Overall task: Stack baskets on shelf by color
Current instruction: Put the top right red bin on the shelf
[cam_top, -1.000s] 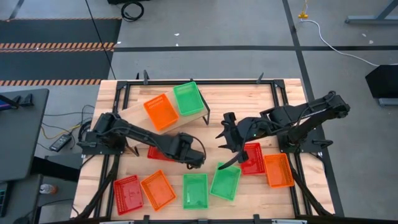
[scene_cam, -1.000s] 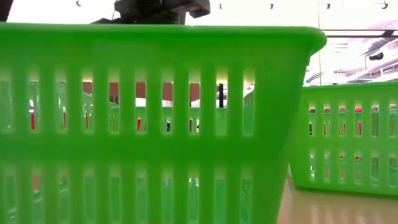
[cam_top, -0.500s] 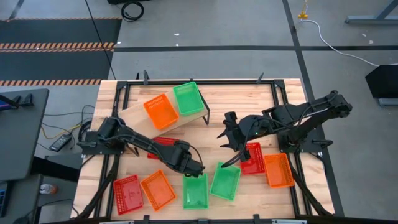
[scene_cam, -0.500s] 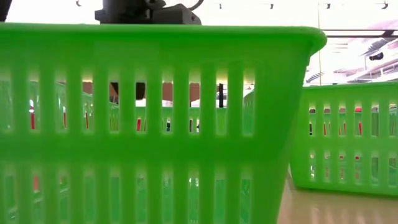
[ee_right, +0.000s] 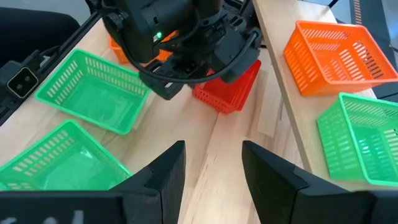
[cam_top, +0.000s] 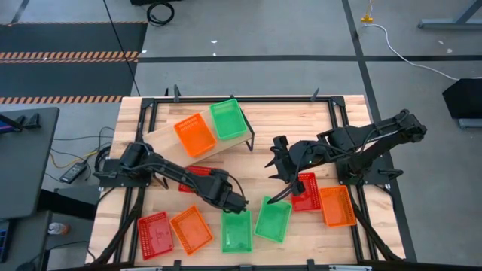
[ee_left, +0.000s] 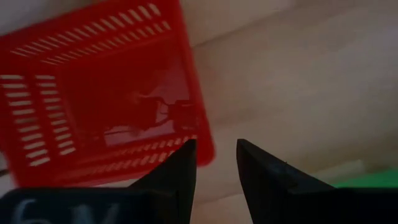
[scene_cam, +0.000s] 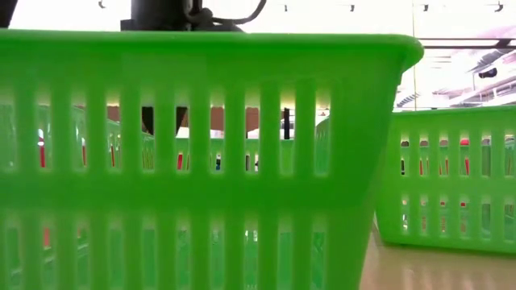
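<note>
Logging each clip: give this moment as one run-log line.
left gripper: open, empty, at red basket | right gripper: open, empty, mid-table | shelf: one orange basket, one green

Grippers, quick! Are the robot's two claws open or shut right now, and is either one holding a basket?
Left gripper: open, holding nothing, by a red basket.
Right gripper: open, holding nothing, above bare table.
</note>
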### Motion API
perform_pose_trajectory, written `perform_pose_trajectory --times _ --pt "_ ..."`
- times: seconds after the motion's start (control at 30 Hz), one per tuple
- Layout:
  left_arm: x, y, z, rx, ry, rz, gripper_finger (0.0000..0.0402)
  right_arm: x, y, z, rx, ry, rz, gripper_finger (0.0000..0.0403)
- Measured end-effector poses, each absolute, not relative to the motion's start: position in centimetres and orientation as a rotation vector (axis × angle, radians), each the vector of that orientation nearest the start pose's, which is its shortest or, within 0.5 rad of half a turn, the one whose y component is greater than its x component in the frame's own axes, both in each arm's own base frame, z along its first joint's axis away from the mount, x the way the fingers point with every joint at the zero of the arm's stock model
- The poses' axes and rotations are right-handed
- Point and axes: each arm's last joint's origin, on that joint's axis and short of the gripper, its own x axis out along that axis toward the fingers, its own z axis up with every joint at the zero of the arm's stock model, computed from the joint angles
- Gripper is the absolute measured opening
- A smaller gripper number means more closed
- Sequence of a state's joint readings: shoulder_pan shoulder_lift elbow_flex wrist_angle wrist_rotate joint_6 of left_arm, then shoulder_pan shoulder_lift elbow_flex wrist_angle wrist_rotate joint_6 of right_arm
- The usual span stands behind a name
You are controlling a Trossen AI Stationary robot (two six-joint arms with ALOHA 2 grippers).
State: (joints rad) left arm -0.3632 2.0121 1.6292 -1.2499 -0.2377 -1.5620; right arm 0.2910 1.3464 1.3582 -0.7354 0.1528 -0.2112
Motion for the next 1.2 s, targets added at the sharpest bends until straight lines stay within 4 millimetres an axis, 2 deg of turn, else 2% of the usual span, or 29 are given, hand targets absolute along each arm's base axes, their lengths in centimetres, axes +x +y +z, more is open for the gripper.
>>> perform_pose_trajectory --times 0.13,0.37,0.6,0.7,0.83,1.03,1.2 --pt "35.7 -12.6 20.7 -0.731 1.17 1.06 0.0121 26.7 7.5 36.0 -0.362 0.692 0.207 0.0165" --pt "36.1 -12.9 18.2 -0.686 1.255 1.089 0.0121 26.7 7.5 36.0 -0.362 0.691 0.207 0.0165" --pt "36.2 -12.8 18.0 -0.642 1.248 1.08 0.0113 26.7 7.5 36.0 -0.371 0.689 0.21 0.0165" --pt "36.2 -13.1 17.9 -0.669 1.285 1.062 0.0088 26.8 7.5 36.0 -0.386 0.686 0.216 0.0165" --pt "36.2 -13.3 17.9 -0.697 1.339 1.014 0.0022 26.8 7.6 35.8 -0.382 0.687 0.231 0.0165" --pt "36.7 -13.7 18.7 -0.733 1.324 0.975 0.0018 26.8 7.6 35.5 -0.382 0.704 0.232 0.0165" --pt "37.3 -14.5 20.9 -0.752 1.303 0.918 0.0015 26.8 7.7 35.4 -0.358 0.709 0.226 0.0165"
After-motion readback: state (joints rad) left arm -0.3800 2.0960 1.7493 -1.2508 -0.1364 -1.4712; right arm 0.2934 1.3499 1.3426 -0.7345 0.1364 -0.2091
